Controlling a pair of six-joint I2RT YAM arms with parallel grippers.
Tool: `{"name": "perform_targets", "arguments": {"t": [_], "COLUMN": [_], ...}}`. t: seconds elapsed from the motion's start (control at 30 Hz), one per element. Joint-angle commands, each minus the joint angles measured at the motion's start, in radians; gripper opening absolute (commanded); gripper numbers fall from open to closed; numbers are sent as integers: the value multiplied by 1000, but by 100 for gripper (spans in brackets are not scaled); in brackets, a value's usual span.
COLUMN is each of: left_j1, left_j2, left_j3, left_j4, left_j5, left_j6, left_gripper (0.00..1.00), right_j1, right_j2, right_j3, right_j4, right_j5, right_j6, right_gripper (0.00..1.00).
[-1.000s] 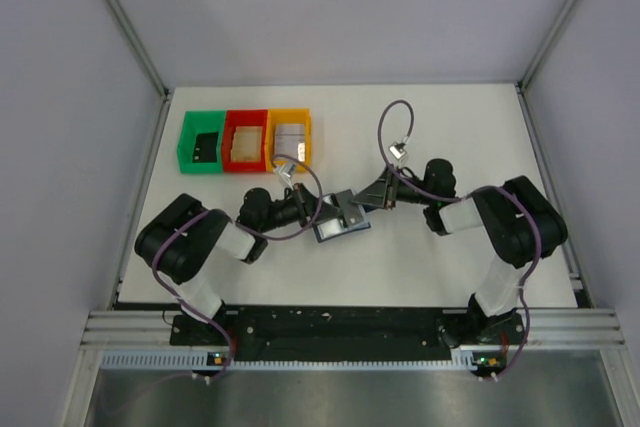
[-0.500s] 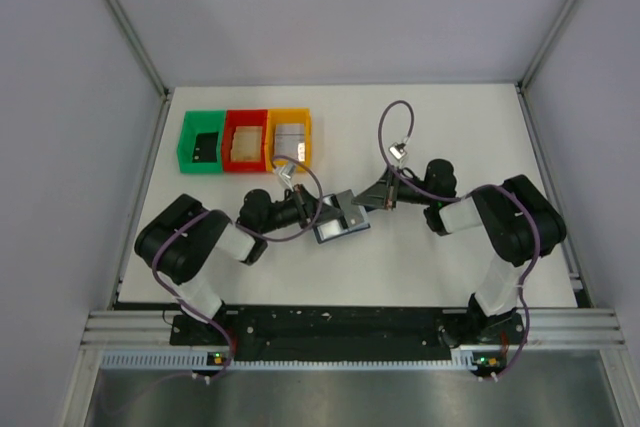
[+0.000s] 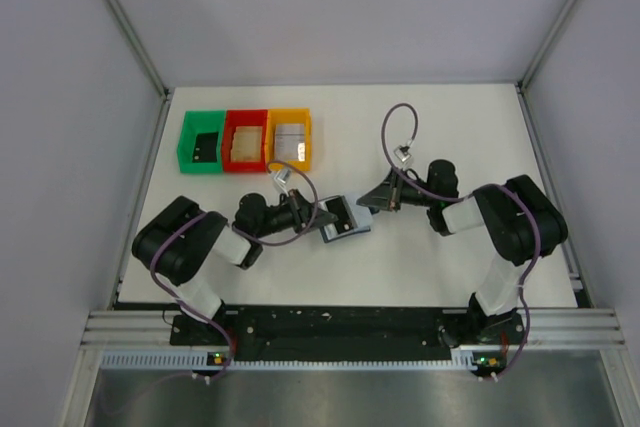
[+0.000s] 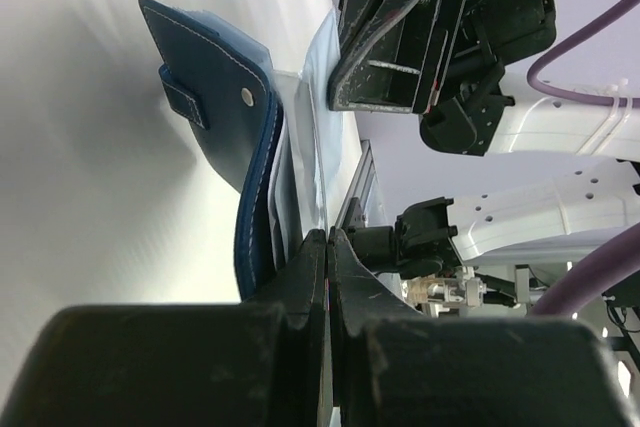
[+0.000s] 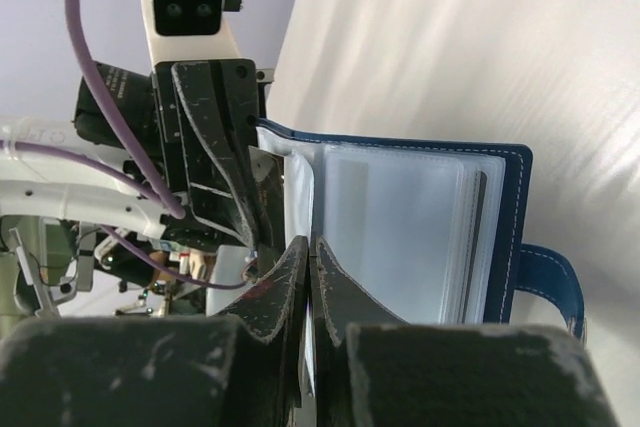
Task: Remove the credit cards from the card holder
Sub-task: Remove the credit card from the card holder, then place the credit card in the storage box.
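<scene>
The card holder (image 3: 343,218) is held open above mid-tabletop (image 3: 400,272), its cover edge pinched by the fully closed left fingers (image 4: 305,277), while the closed right fingers (image 5: 290,282) nip a pale leaf (image 5: 300,192), card or sleeve unclear, so extraction seems begun and next calls for a straight outward pull.

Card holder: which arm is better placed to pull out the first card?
Probably the right. The right gripper is shut on a pale leaf at the open edge, card or sleeve unclear, while the left gripper clamps the card holder steady.
</scene>
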Motion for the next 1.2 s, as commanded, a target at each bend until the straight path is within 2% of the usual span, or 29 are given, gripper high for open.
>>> {"name": "perform_targets", "arguments": {"t": [0.0, 0.27, 0.4, 0.5, 0.6, 0.7, 0.8, 0.93, 1.07, 1.17], "left_j1": [25, 139, 163, 168, 171, 171, 171, 171, 172, 171], "left_j2": [-2, -18, -24, -30, -39, -51, -70, -105, -154, -192], "left_j3": [-36, -95, -82, -69, -59, -49, -32, -10, 22, 49], "left_j4": [387, 387, 385, 385, 385, 365, 335, 281, 168, 86], "left_j5": [39, 108, 157, 181, 195, 204, 220, 258, 315, 353], "left_j6": [45, 55, 43, 34, 22, 16, 17, 28, 71, 104], "left_gripper": [0, 0, 0, 0, 0, 0, 0, 0, 0, 0], "right_j1": [-10, -8, -8, -8, -10, -8, -7, 12, 15, 21], "right_j2": [7, -23, -80, -160, -259, -330, -373, -451, -537, -560], "right_j3": [12, 45, 61, 71, 79, 97, 113, 127, 154, 211], "right_j4": [-86, -394, -535, -672, -827, -971, -1069, -1091, -1051, -1053], "right_j5": [36, 170, 254, 349, 493, 682, 783, 736, 510, 348], "right_j6": [-110, -298, -367, -421, -467, -512, -545, -585, -622, -634], "right_gripper": [0, 2, 28, 38, 39, 34, 37, 48, 62, 68]}}
